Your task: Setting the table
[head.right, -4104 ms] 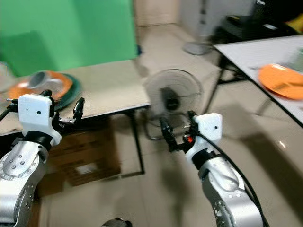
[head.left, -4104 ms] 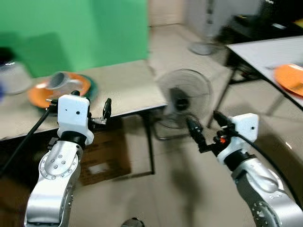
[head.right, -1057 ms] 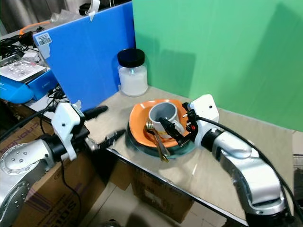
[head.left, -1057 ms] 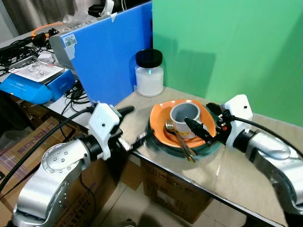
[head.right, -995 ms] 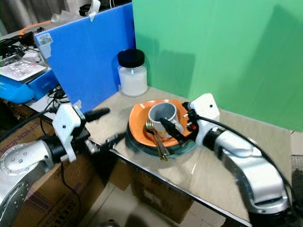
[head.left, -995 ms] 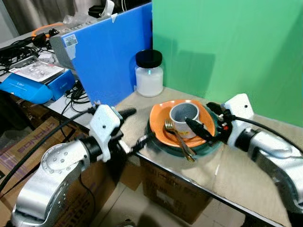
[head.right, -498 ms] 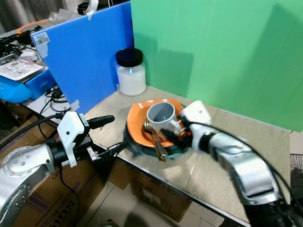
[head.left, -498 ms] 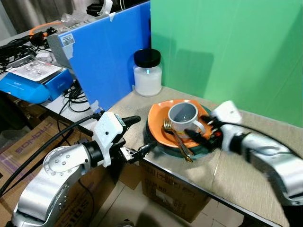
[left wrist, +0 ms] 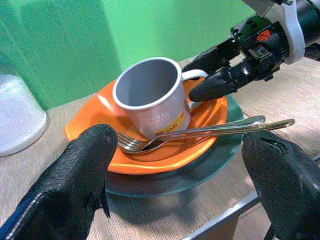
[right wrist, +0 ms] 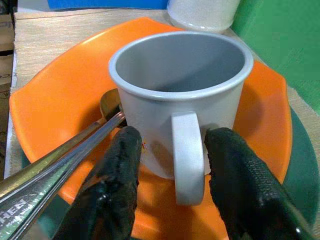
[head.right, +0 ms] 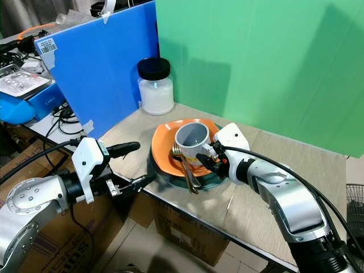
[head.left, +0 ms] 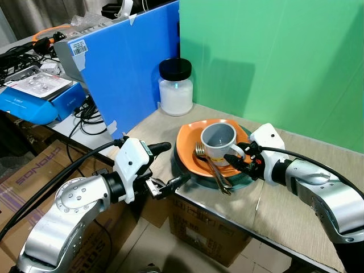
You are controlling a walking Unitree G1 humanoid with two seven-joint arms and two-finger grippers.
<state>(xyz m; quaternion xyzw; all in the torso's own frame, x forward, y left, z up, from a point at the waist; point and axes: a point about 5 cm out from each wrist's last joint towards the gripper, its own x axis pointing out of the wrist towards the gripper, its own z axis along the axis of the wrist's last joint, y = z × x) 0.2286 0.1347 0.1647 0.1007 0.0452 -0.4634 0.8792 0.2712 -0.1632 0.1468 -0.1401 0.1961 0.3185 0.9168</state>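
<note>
I am holding my right gripper (right wrist: 172, 187) open around the handle of the grey mug (right wrist: 182, 97), one finger on each side, neither closed on it. The mug is standing on the orange plate (head.left: 189, 138), stacked on a dark green plate (head.right: 161, 172), with a fork (left wrist: 150, 141) and spoon (left wrist: 225, 126) lying alongside. My left gripper (head.left: 169, 166) is hovering wide open at the table (head.left: 284, 210) edge, empty, just beside the plates.
</note>
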